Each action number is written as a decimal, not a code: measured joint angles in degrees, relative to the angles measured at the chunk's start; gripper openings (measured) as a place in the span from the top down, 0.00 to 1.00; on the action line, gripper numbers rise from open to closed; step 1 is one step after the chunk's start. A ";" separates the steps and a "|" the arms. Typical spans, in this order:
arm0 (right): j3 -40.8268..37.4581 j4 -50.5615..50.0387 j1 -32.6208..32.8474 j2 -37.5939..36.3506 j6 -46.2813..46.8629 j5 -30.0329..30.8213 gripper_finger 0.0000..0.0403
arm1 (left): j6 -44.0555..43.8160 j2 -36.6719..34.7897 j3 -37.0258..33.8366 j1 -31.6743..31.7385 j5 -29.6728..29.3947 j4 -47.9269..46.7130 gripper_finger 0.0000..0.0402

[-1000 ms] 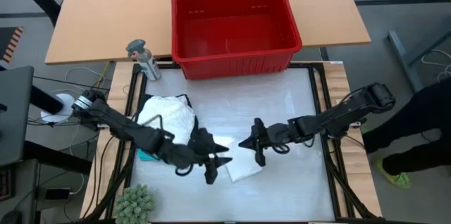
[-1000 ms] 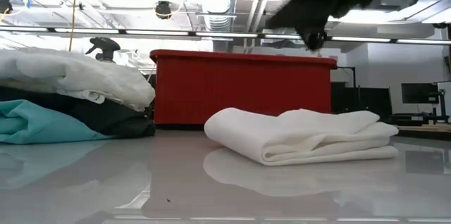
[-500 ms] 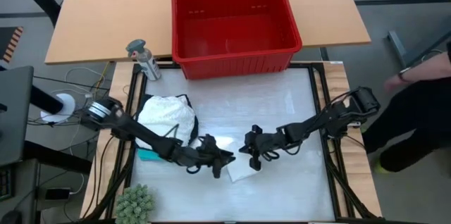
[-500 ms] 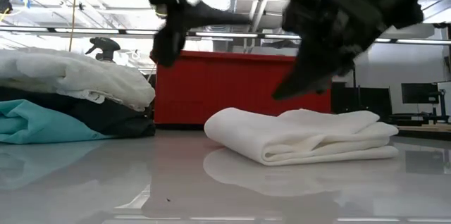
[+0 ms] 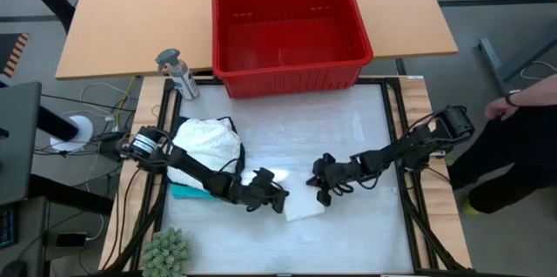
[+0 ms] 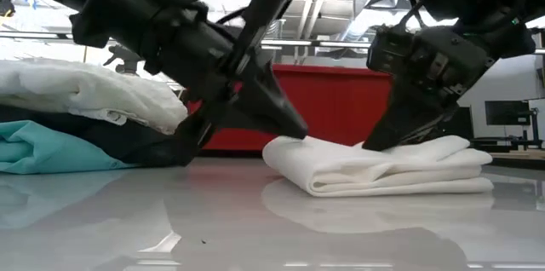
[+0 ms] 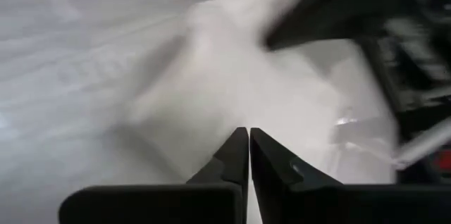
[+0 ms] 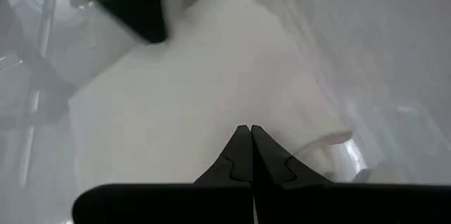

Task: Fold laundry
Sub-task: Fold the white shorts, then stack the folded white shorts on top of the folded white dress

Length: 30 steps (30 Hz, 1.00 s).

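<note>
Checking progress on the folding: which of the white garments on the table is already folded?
The small white cloth between the two grippers, a flat folded packet lying alone on the table. The other white garment also sits folded on the pile at the left.

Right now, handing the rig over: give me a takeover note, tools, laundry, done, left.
Left tool: shut, tip down on the left end of the folded white cloth; nothing visibly pinched.
Right tool: shut, tip pressing on top of the same cloth.
Laundry: folded cloth lies mid-table; pile at the table's left side, white piece on top, black and teal under it.
Basket: beyond the table's far edge, looks empty.
Done: the mid-table cloth and the pile look folded.
Left: the folded cloth is not yet set aside.
</note>
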 joint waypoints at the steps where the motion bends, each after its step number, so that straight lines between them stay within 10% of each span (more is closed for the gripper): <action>1: 0.00 0.08 0.01 0.00 0.01 -0.14 0.96 | -0.74 0.00 0.00 0.26 0.04 -1.72 1.00; 14: 4.13 -1.77 -0.04 -2.33 0.20 -1.28 0.94 | -6.52 -0.24 0.20 3.31 3.88 -9.95 1.00; 23: 10.48 -29.81 1.29 -13.77 11.12 -13.39 0.79 | 2.64 -1.34 1.72 3.58 7.50 -4.17 1.00; 30: 11.28 -45.66 6.21 -20.10 24.43 -14.21 0.55 | 12.40 -3.89 5.72 2.74 21.14 -1.55 0.93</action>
